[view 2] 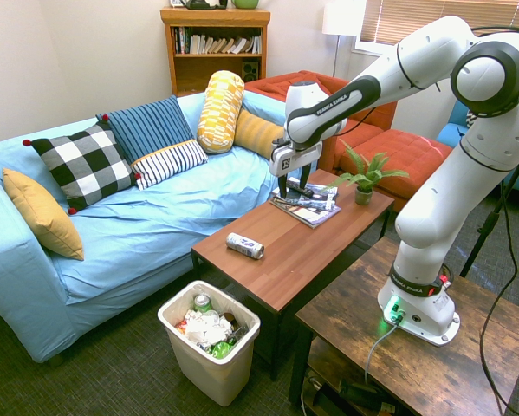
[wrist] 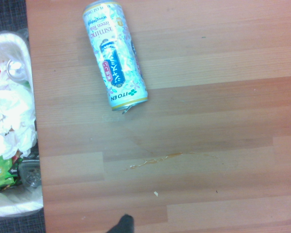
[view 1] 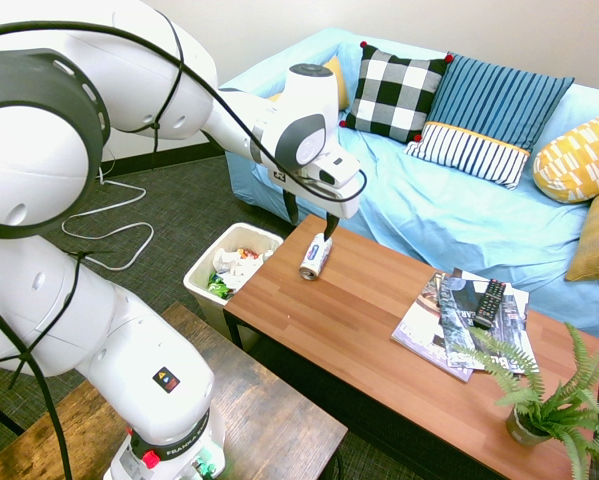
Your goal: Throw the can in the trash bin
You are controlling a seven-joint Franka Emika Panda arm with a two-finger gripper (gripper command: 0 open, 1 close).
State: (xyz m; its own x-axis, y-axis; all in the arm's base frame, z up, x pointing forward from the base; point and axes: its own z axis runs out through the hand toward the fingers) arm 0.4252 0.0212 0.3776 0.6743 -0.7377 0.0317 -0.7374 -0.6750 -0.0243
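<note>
The can point(view 1: 315, 259) lies on its side on the wooden coffee table point(view 1: 379, 330), near the end closest to the trash bin. It is silvery-white with blue print, also seen in the second exterior view point(view 2: 244, 246) and the wrist view point(wrist: 115, 56). My gripper point(view 1: 312, 220) hangs open well above the table, a little toward the table's middle from the can, touching nothing point(view 2: 290, 186). The white trash bin point(view 1: 201, 272) stands on the carpet just off that table end point(view 2: 242, 347), with crumpled paper and wrappers inside.
Magazines point(view 1: 449, 325) with a black remote point(view 1: 489, 302) lie further along the table, and a small potted fern point(view 1: 544, 405) stands at its far end. A blue sofa point(view 1: 449, 215) with several cushions runs along the table's far side.
</note>
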